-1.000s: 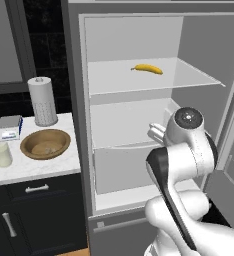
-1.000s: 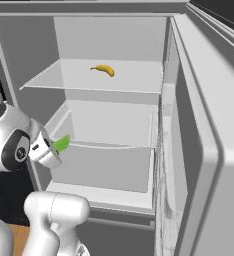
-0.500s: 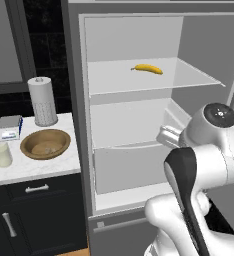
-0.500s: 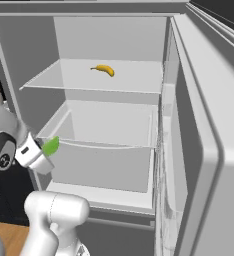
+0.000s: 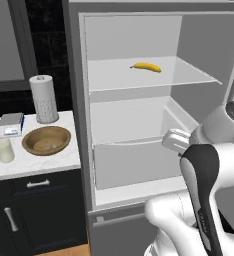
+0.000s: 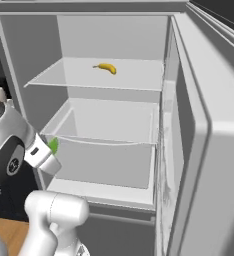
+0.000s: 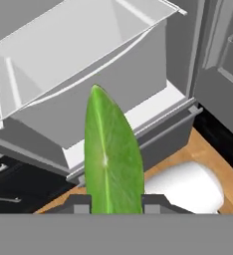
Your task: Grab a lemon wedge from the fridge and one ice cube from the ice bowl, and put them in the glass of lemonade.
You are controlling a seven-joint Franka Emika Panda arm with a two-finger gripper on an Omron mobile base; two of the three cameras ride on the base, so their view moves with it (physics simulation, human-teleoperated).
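Observation:
My gripper (image 7: 112, 203) is shut on the lemon wedge (image 7: 111, 159), a green-skinned sliver that stands up between the fingers. In the right base view the lemon wedge (image 6: 53, 145) pokes out of the gripper (image 6: 50, 149) just in front of the open fridge (image 6: 114, 125), at the left end of its clear drawer. The fridge (image 5: 134, 115) stands open beside the counter. On that counter the brown ice bowl (image 5: 46, 140) lies to the right of the glass of lemonade (image 5: 3, 149). Both are well left of my arm.
A banana (image 5: 145, 67) lies on the upper fridge shelf. A white paper-towel roll (image 5: 43, 99) stands behind the bowl, and a small box (image 5: 12, 125) lies at the back left. The fridge door (image 6: 204, 150) hangs open on the right. Dark cabinets (image 5: 34, 210) sit under the counter.
The arm's upper joints have swung to the right in the left base view. The hand with the wedge has drawn back a little from the drawer's front, still shut on it.

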